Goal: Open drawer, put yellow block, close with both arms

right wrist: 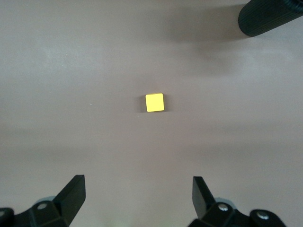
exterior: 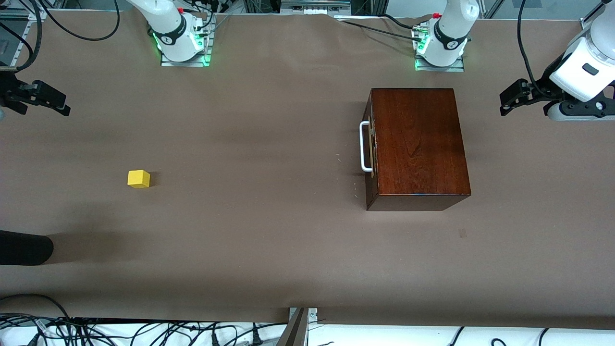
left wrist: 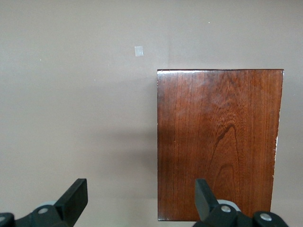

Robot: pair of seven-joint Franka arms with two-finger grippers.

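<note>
Front view: drawer (exterior: 371,146) shut, handle (exterior: 364,146) facing yellow block (exterior: 139,179); both arms' jaws apart

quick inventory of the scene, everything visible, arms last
wooden box: 1, glossy mahogany, toward the left arm's end of the table, drawer shut
handle: 1, white bar, on the drawer front, which faces the right arm's end
yellow block: 1, bright yellow, on the table toward the right arm's end
black cylinder: 1, black, at the table edge, nearer the front camera than the block
table: 1, brown cover
cables: several, black, along the camera-side edge
left gripper: 1, black, open, waiting above the table's end near the box
right gripper: 1, black, open, waiting above its end of the table
</note>
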